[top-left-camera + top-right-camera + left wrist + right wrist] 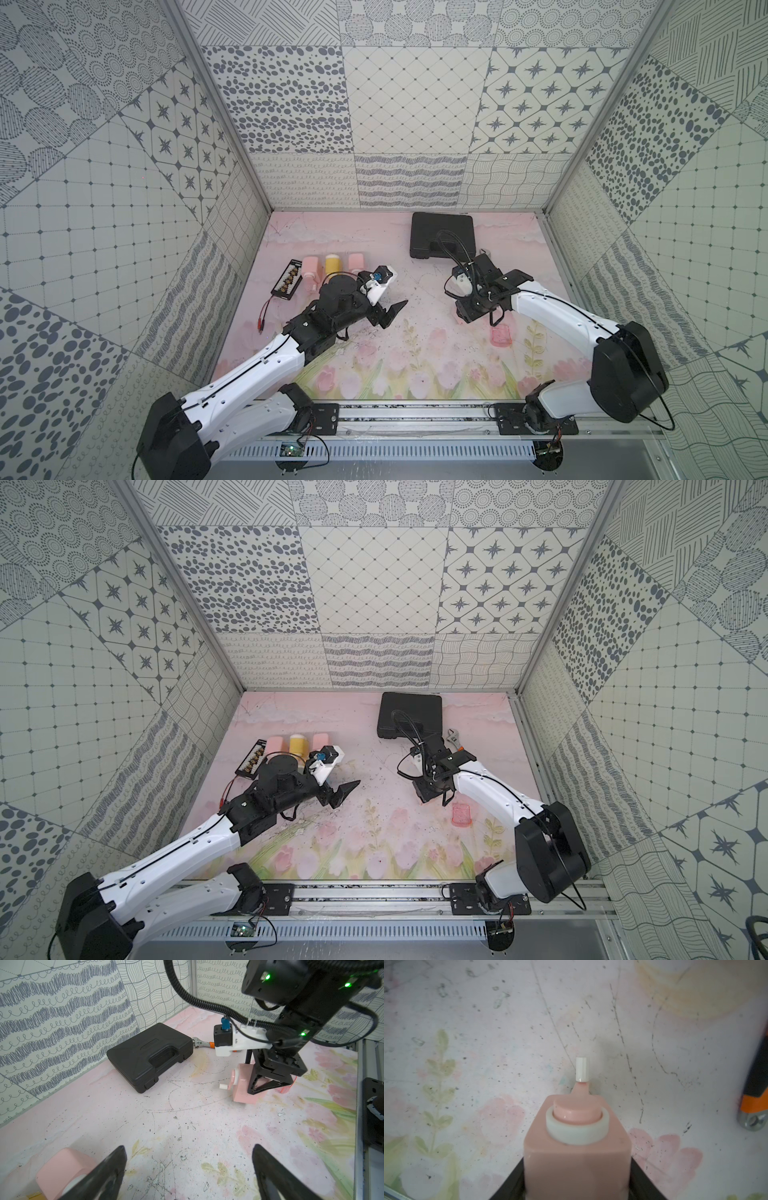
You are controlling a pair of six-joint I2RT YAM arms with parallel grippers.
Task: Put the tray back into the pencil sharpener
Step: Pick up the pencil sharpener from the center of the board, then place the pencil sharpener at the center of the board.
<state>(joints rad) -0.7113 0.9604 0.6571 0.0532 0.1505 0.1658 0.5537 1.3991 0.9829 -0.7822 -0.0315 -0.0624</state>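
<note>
Just short of the black case point(441, 235), the right hand point(576, 1184) seems clamped on the pencil sharpener point(577, 1147); the left hand point(190, 1153) gapes wide. Farther from the case lies the tray point(500, 336), likely light, brittle plastic: pinch its side walls gently.

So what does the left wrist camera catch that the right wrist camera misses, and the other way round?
Only the left wrist view: the black case, the clear pink tray lying behind the right end effector, a second pink sharpener, and the open, empty left end effector.
Only the right wrist view: the hole at the end of the wrench handle.
Both: the pencil sharpener gripped by the right end effector, its white crank knob, part of the wrench, and the flowered mat.
</note>
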